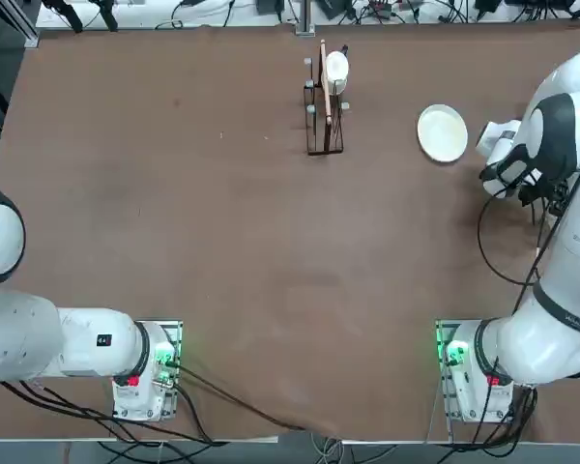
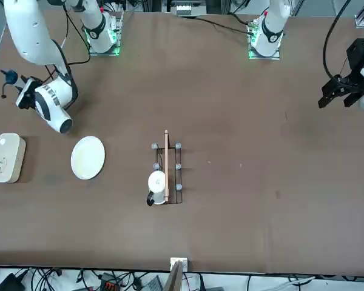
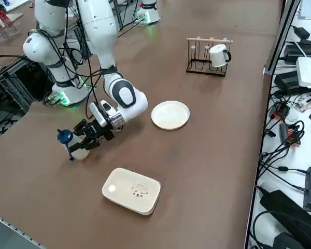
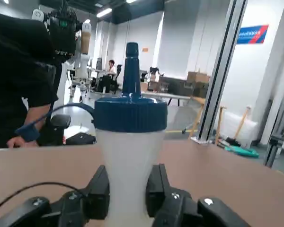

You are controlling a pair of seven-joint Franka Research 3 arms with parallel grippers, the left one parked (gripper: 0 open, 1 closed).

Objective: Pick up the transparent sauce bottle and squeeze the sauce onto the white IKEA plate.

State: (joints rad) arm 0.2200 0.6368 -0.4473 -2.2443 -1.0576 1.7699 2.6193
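Note:
The transparent sauce bottle is pale and cloudy with a blue cap and nozzle. It stands upright between my right gripper's fingers, which press on its lower body from both sides. In the right side view my right gripper holds the bottle low over the table, in the left part of the view. The white IKEA plate lies flat a short way beyond the gripper, toward the table's far side. It also shows in the top view, plate, and in the front view, plate.
A white rounded-rectangular box lies close to the bottle. A black wire rack with a wooden bar holds a white mug at the far middle. A person in black stands beyond the table.

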